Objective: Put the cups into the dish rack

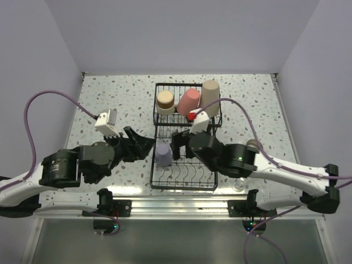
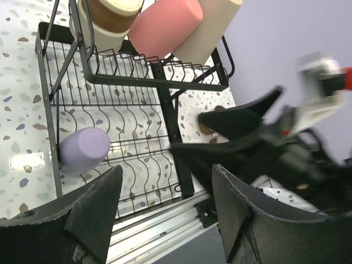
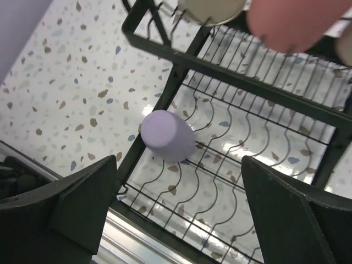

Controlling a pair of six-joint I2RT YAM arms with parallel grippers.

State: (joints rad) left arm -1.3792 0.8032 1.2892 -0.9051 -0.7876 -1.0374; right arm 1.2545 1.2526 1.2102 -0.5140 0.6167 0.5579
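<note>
Lavender cup (image 3: pixel 166 136) sits among the curved tines at the left edge of the dish rack's (image 1: pixel 181 188) lower section. The pink cup (image 1: pixel 188 100), beige cup (image 1: pixel 209 96) and one tan-brown cup (image 1: pixel 165 102) stand in the raised basket at the far end. The right gripper (image 3: pixel 181 214) hangs just over the lavender cup, jaws spread wide and holding nothing. The left gripper (image 2: pixel 165 220) waits beside the rack's left edge, jaws open and empty. To finish well, the right arm should rise straight up so neither finger tips the cup, then swing toward the tan-brown cup (image 1: pixel 252 144) on the table (image 1: pixel 110 93) beside the rack's right edge.
</note>
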